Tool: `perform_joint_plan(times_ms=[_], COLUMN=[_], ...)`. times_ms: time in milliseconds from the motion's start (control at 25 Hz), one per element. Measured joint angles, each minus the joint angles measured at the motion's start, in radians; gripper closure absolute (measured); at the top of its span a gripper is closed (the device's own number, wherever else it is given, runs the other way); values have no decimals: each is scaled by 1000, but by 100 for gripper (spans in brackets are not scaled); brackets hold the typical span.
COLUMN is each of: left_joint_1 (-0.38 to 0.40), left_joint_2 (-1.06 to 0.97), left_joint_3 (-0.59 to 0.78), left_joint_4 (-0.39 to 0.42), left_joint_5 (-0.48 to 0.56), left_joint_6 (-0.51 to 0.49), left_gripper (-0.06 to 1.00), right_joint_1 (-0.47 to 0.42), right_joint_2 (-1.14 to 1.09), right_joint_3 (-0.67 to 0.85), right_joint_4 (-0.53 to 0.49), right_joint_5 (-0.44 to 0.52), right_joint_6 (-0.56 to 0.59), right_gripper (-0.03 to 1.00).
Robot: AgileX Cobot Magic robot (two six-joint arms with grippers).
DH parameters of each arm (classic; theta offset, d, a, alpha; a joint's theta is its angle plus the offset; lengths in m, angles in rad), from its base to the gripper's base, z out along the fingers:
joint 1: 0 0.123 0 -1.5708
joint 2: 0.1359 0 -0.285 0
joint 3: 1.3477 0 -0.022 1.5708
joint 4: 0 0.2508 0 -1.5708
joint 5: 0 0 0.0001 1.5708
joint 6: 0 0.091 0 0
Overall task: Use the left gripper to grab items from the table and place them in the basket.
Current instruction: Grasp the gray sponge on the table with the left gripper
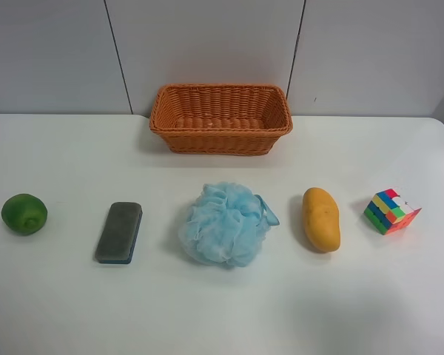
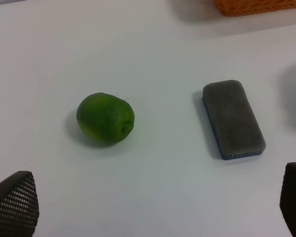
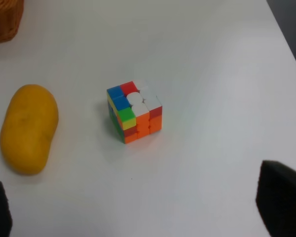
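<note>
The left gripper [image 2: 153,202] is hanging above the table [image 1: 59,310], fingers [image 2: 12,205] spread wide and empty, looking down on the green fruit [image 2: 106,118] and grey block [image 2: 233,118], probably set for a first pick. The items are lying in one spaced row across the table's middle, the pouf [image 1: 226,225] central, leaving room for fingers. The basket [image 1: 220,142] is sitting empty at the middle of the wall-side edge. The right gripper [image 3: 138,207] is gaping too, over the puzzle cube [image 3: 134,111].

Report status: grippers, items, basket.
Left gripper open, empty, green fruit and grey block ahead. Right gripper open, empty. Basket empty, all five items on table. Nothing blocking.
</note>
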Motion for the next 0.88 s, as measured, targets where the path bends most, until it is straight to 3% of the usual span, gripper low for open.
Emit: perform_joint_plan(times_ms=[680, 880], left_joint_1=[0, 0], left_joint_2=[0, 95], left_joint_3=[0, -55], left_joint_4=[-5, -5], left_joint_5=[0, 11], left_joint_6=[-2, -55], left_gripper=[-4, -5], right_joint_1=[0, 0], right_joint_2=[0, 0], right_joint_3=[0, 0], right_joint_4=[0, 0], right_joint_5=[0, 0], right_joint_6=[0, 0], right_gripper=[-3, -3])
